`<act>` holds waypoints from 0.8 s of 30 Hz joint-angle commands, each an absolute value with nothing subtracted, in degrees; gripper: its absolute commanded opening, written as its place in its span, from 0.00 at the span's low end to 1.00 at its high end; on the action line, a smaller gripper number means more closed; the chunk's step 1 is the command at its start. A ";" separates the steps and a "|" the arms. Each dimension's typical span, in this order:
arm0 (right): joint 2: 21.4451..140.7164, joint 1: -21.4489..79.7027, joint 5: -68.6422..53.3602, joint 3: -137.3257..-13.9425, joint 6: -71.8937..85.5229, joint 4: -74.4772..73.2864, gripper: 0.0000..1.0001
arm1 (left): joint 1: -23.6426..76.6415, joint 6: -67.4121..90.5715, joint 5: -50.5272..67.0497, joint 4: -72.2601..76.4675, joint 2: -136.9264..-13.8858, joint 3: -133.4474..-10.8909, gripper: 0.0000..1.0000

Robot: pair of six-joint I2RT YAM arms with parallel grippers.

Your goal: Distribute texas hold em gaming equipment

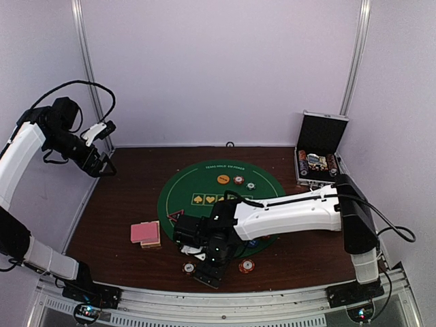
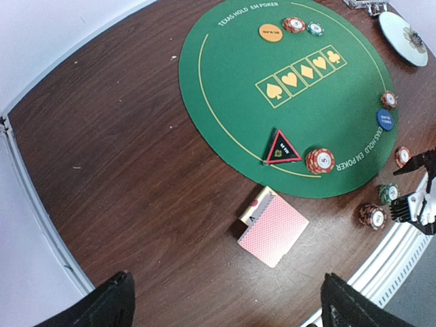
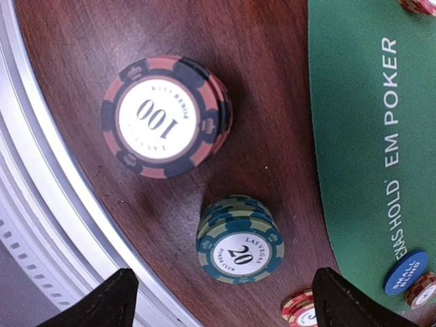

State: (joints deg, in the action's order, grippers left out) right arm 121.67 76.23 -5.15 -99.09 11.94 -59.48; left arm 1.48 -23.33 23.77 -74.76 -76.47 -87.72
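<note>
Green chip stack (image 3: 240, 238) and black-red stack (image 3: 163, 116) just beyond spread, empty right gripper (image 3: 223, 286).

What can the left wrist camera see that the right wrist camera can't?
Only the left wrist camera shows the pink-backed cards, the black triangle marker, the orange disc, the row of card suits and the floral plate. Only the right wrist camera is close enough to read the numbers: 100 on the red-and-dark chip stack and 20 on the green chip stack. Both show those two stacks on the brown table, the green mat and the blue disc.
</note>
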 commanded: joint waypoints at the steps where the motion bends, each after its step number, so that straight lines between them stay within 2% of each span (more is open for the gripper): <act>1: 122.84 75.74 -5.23 -100.65 10.92 -59.25 0.91 | 1.05 -24.43 24.17 -74.70 -76.79 -88.37 0.98; 24: 124.90 74.71 -6.90 -101.26 10.02 -58.19 0.63 | 1.05 -24.70 23.85 -74.59 -77.43 -89.23 0.97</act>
